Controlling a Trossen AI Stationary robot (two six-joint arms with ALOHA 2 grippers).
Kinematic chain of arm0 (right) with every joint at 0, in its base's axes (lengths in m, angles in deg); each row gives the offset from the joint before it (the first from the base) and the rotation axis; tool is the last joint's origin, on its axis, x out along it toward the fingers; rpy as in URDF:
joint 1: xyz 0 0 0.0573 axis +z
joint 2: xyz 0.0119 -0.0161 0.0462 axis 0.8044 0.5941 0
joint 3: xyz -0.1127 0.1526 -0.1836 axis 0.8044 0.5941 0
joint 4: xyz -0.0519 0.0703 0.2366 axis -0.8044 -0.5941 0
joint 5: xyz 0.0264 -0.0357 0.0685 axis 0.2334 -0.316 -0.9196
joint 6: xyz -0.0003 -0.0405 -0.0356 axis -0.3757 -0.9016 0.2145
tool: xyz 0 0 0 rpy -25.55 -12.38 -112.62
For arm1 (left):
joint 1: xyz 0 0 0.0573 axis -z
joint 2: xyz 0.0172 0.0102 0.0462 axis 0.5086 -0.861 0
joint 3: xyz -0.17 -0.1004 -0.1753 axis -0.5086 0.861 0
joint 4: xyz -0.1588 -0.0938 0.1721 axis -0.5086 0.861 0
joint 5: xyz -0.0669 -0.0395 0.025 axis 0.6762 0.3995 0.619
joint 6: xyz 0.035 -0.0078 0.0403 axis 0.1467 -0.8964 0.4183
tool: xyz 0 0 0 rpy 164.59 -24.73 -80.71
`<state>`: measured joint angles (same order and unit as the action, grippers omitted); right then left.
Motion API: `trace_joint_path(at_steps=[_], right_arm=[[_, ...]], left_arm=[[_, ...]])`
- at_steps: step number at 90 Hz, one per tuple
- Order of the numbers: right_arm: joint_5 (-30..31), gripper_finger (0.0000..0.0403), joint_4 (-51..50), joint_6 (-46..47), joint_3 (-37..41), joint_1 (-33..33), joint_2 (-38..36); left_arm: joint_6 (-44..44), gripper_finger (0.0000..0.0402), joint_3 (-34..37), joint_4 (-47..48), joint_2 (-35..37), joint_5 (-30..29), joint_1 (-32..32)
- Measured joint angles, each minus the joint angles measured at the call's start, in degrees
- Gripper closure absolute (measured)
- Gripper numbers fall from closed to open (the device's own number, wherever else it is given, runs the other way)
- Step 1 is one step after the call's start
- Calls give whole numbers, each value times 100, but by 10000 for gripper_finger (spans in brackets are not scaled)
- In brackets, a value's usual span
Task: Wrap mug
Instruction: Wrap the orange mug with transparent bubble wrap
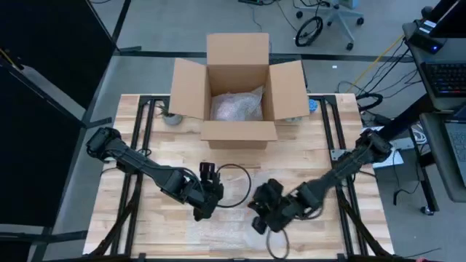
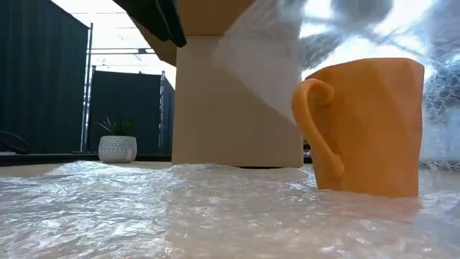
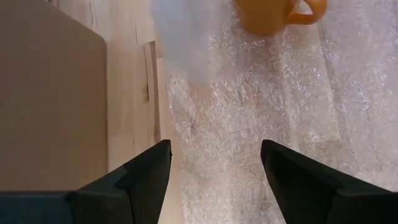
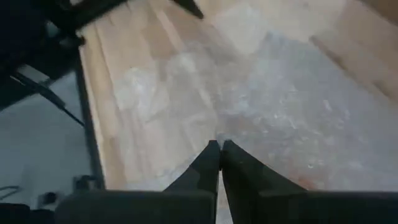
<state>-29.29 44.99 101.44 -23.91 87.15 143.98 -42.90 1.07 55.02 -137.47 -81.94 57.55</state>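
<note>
The orange mug stood upright on the bubble wrap at the table's near middle. The right gripper was pinched on the wrap's edge; the left gripper hung wide open, empty, nearby.

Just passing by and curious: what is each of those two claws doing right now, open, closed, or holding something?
Left gripper: open, empty, over the bubble wrap.
Right gripper: closed, pinching the bubble wrap's edge.
</note>
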Motion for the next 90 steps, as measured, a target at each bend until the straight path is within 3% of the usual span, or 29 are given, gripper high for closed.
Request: trace_joint_path(at_steps=[13, 29, 43, 57, 73, 90], right_arm=[[-172, 396, 79, 258, 2, -126, 420], [-257, 346, 425, 103, 4, -185, 658], [-228, 292, 466, -132, 4, -209, 661], [-233, 258, 461, -240, 4, -174, 661], [-232, 246, 461, -396, 4, -126, 661], [-218, 245, 457, -461, 4, -130, 661]], left_arm=[[111, 164, 1, -11, -1, 0, 3], [294, 164, 1, -552, -1, -2, 5], [882, 164, 341, -2133, -1, 10, 5], [1060, 164, 1063, -3873, -1, 383, -142], [1023, 164, 1896, -5359, -5, 764, -481], [1008, 164, 2373, -6271, -312, 1169, -778]])
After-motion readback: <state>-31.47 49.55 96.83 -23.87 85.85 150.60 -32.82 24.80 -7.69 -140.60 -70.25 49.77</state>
